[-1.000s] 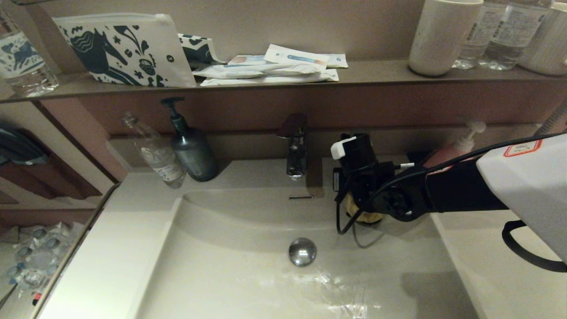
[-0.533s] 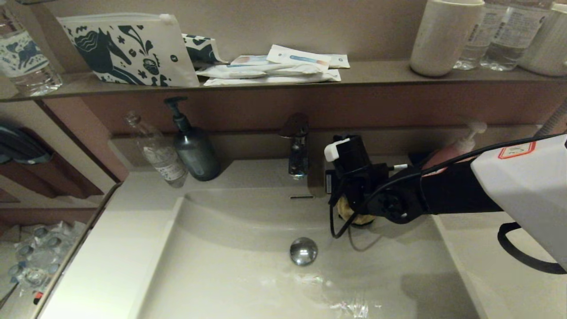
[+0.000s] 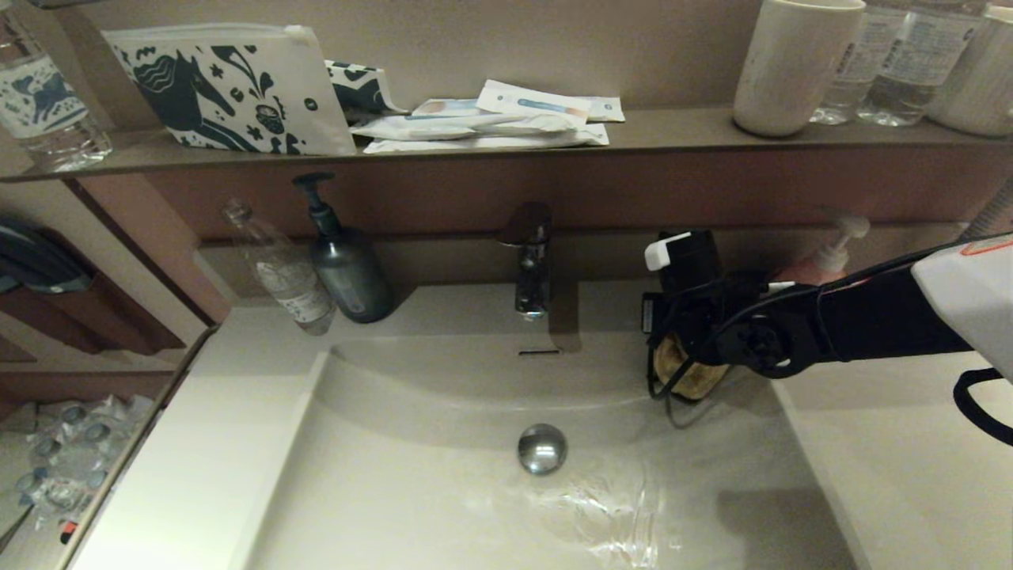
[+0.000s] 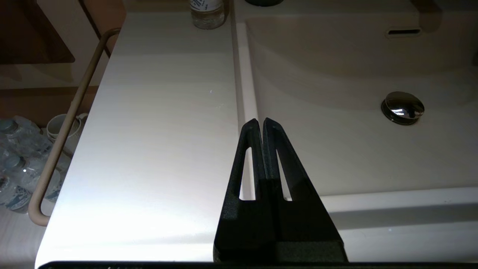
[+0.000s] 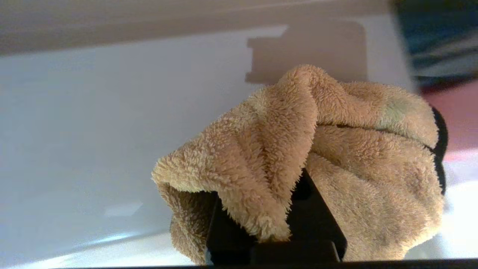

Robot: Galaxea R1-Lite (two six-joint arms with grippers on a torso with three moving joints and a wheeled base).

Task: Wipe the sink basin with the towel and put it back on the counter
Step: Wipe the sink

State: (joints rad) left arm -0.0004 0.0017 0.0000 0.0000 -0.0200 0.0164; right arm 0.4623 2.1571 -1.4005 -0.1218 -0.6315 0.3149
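Note:
The off-white sink basin (image 3: pixel 427 491) fills the middle of the head view, with its chrome drain plug (image 3: pixel 542 449) and slot overflow (image 3: pixel 538 352). My right gripper (image 3: pixel 687 360) is at the basin's back right corner, shut on the mustard-yellow towel (image 3: pixel 690 378). In the right wrist view the bunched towel (image 5: pixel 317 149) drapes over the fingers and hides them, pressed against the basin's wall (image 5: pixel 112 119). The counter (image 3: pixel 910 475) lies to the right of the basin. My left gripper (image 4: pixel 260 121) is shut and empty, parked over the basin's front left rim (image 4: pixel 242 97).
A chrome faucet (image 3: pixel 530 261) stands behind the basin. A dark pump bottle (image 3: pixel 342 261) and a clear bottle (image 3: pixel 281 269) stand at the back left, a pink pump bottle (image 3: pixel 823 261) behind my right arm. The brown shelf (image 3: pixel 673 131) above holds pouches and cups. Water streaks (image 3: pixel 609 514) glisten in the basin.
My right gripper with the towel moved slightly left along the basin's back wall, then swung right into the back right corner. The left arm has not moved.

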